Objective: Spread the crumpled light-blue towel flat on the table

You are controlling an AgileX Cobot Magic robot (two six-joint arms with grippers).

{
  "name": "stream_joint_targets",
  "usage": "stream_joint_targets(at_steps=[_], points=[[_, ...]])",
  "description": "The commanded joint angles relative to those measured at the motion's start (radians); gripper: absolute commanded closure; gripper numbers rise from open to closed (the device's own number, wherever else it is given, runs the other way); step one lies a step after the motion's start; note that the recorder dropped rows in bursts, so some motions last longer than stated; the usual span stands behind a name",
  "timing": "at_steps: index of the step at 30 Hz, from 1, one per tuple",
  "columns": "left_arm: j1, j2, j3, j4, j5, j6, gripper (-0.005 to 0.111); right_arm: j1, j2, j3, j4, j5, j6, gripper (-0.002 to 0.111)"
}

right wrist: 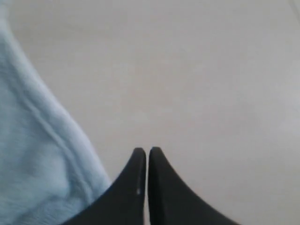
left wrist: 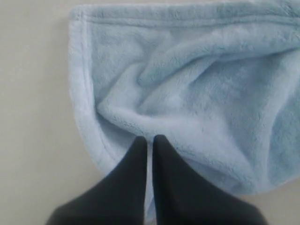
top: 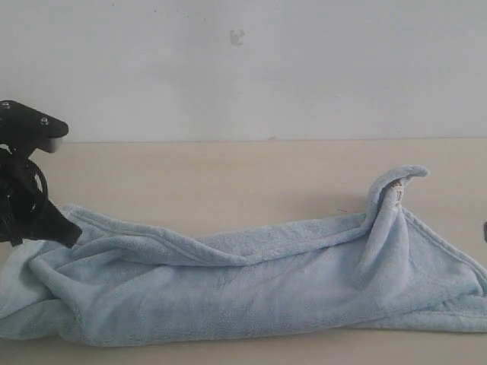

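Observation:
The light-blue towel (top: 251, 281) lies crumpled in a long bundle across the table (top: 228, 167), with one corner peaked up at the right, where its white tag (top: 396, 196) shows. My left gripper (top: 70, 232) is over the towel's left end. In the left wrist view its jaws (left wrist: 148, 139) are shut above the towel (left wrist: 197, 93), with only a thin slit between them, and the cloth does not look lifted. My right gripper (right wrist: 145, 151) is shut and holds nothing. It is over bare table just off the towel's hem (right wrist: 42, 154).
A whitish-grey wall (top: 243, 68) rises behind the table. Bare table lies behind the towel and in a narrow strip along the front edge. A dark sliver (top: 485, 230) shows at the right border.

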Motion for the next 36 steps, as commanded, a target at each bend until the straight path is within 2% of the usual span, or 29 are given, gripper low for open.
stream_joint_targets(at_steps=[1, 4, 6, 8, 13, 15, 20, 22, 24, 26, 32, 36], points=[[0.001, -0.001, 0.003, 0.030, 0.138, 0.024, 0.103, -0.030, 0.073, -0.080, 0.545, 0.182, -0.589, 0.107], [0.023, -0.001, 0.040, 0.145, 0.146, -0.086, 0.103, -0.030, 0.104, -0.143, 1.017, 0.260, -1.074, 0.107], [0.036, -0.001, 0.063, 0.217, 0.142, -0.200, 0.103, -0.030, 0.101, -0.164, 1.195, 0.325, -1.250, 0.107], [0.037, -0.001, 0.092, 0.258, 0.131, -0.258, 0.103, -0.030, 0.101, -0.169, 1.202, 0.379, -1.269, 0.107], [0.037, -0.001, 0.188, 0.256, 0.062, -0.257, 0.102, -0.063, 0.115, -0.166, 1.178, 0.431, -1.238, 0.105], [0.037, -0.001, 0.206, 0.237, 0.037, -0.257, 0.097, -0.080, 0.115, -0.166, 1.180, 0.420, -1.215, 0.094], [0.037, -0.001, 0.208, 0.159, 0.016, -0.257, 0.070, -0.085, 0.115, -0.166, 1.180, 0.382, -1.208, 0.049], [0.037, -0.001, 0.210, 0.140, 0.014, -0.257, 0.057, -0.085, 0.115, -0.166, 1.180, 0.368, -1.206, 0.042], [0.037, -0.001, 0.220, 0.130, 0.005, -0.257, 0.049, -0.085, 0.115, -0.166, 1.180, 0.361, -1.206, 0.042], [0.037, -0.001, 0.242, 0.130, -0.014, -0.257, 0.046, -0.085, 0.115, -0.166, 1.180, 0.354, -1.206, 0.044], [0.037, 0.005, 0.334, 0.224, -0.104, -0.272, 0.048, -0.085, 0.115, -0.166, 1.154, 0.343, -1.194, 0.045], [0.037, 0.005, 0.358, 0.350, -0.152, -0.420, 0.053, -0.085, 0.115, -0.166, 1.106, 0.339, -1.145, 0.045]])
